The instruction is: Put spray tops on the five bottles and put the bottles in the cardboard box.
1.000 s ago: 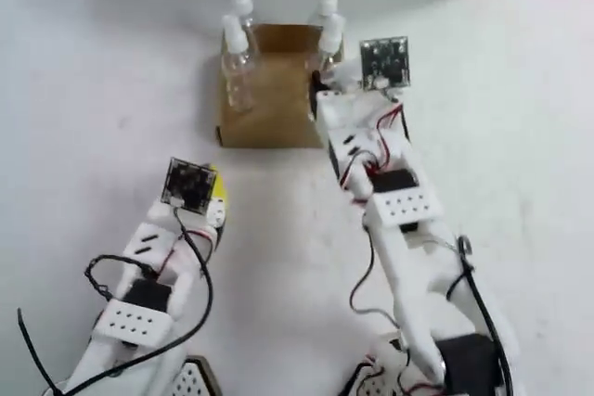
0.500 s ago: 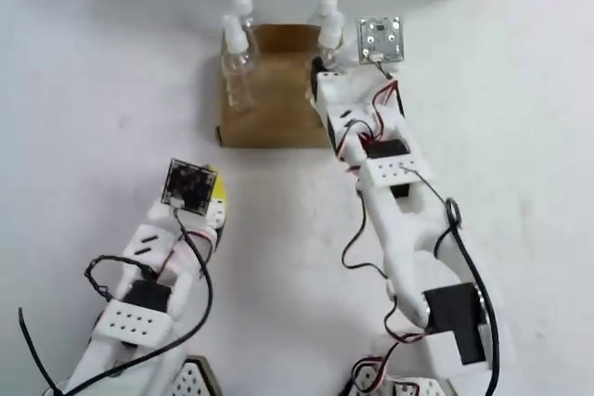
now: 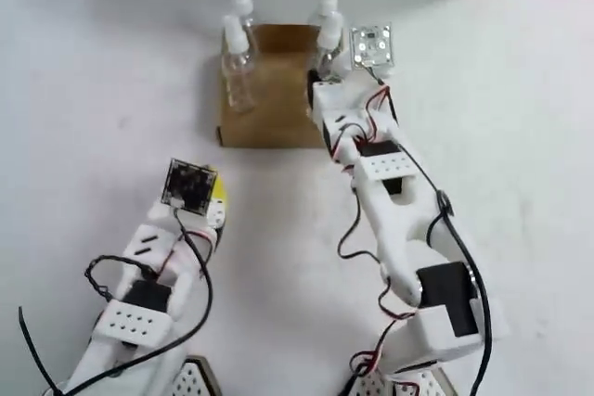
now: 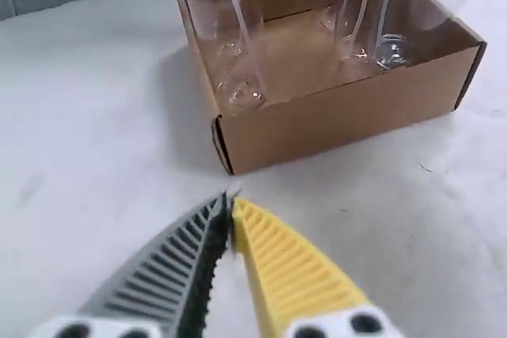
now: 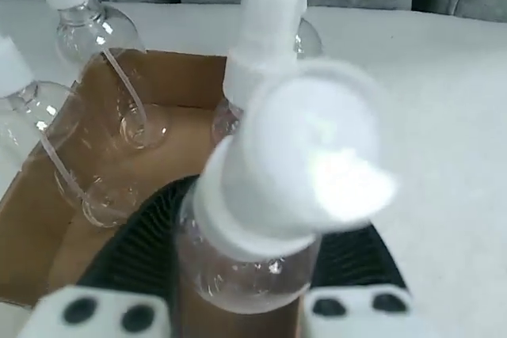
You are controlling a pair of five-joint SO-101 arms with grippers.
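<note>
While the right gripper (image 5: 242, 247) grips 1 bottle (image 5: 305, 156) at the box's (image 3: 269, 122) right edge, 4 bottles (image 3: 238, 62) stand inside; left gripper (image 4: 230, 211) closed.

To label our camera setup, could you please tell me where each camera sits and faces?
High view: fixed above the table, looking down on the cardboard box, left arm and right arm.
Left wrist view: on the left arm, facing the box; its shut left tool shows.
Right wrist view: on the right arm, at the box; right tool grips a bottle.
All three share the box.
</note>
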